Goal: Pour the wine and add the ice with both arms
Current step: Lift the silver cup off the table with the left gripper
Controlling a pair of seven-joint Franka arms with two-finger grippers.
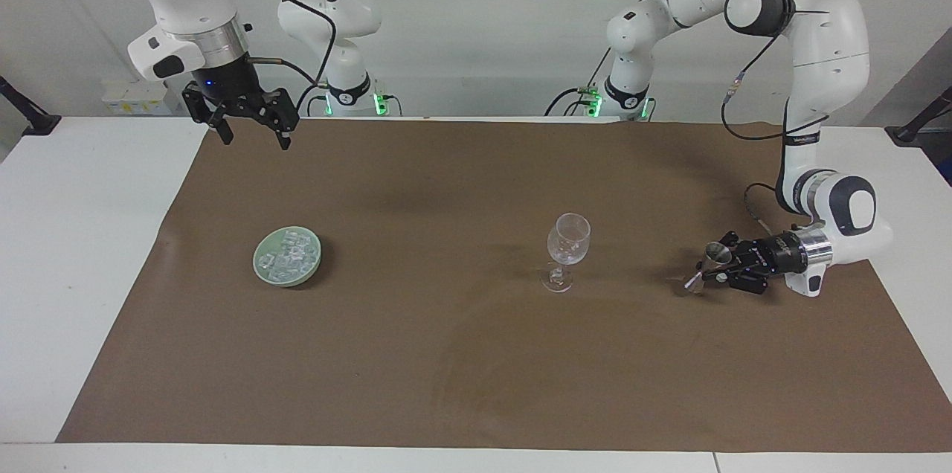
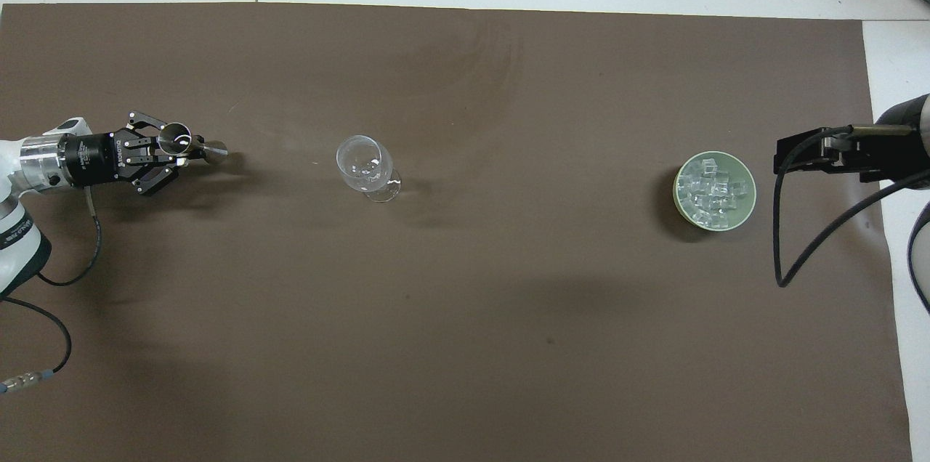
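While my left pincer (image 1: 710,268) lies low and level over the brown paper mat (image 1: 476,354) at the left arm's end of the table (image 1: 74,235), it is pinched on a small silver double-cone metal jigger (image 1: 706,265), held tilted. The jigger's upper cup faces up and toward the left arm's end of the table, and its lower cup sits at the mat; whether it touches, I cannot tell. In the overhead view the same pincer (image 2: 171,157) points along the table toward the clear stemmed wine glass (image 2: 367,168), with the jigger (image 2: 190,149) at its tips.

The wine glass (image 1: 567,250) stands upright on the mat, apart from the left pincer and in line with its tips.

My right pincer (image 1: 251,132) hangs high over the mat's edge nearest the robots, at the right arm's end of the table, pointing down with its fingers spread and nothing between them; this arm waits.

The ice (image 1: 290,256), a heap of small clear cubes, lies in a pale green round dish (image 1: 262,274) on the mat, below the right pincer and farther from the robots than it appears. Overhead, the ice (image 2: 712,192) fills the dish (image 2: 679,189), beside the right pincer's black body (image 2: 828,157).
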